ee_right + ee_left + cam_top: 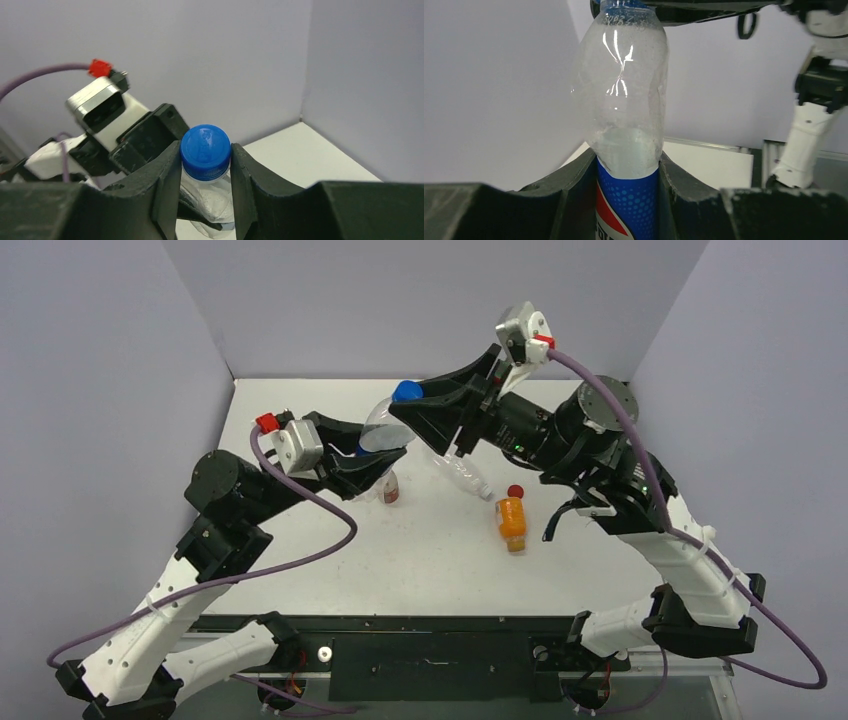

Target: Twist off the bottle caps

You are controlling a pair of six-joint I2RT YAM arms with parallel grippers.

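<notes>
Left gripper point(627, 172) is clamped on the Pepsi bottle point(626, 100) at the label, with the bottle held up off the table and the clear body sticking out past the fingertips. Right gripper point(205, 167) is closed on the blue cap point(205, 151), one finger each side, and the cap looks still seated on the neck.

Risks:
- The left fingers pinch a soft, thin wall, so the bottle may spin or buckle between them when the cap is twisted.
- The right fingers touch only two sides of the cap, so they may slip round it.
- A freed cap could drop.

The orange bottle point(512, 522) and clear bottle point(462, 475) lie below the fingers.
</notes>
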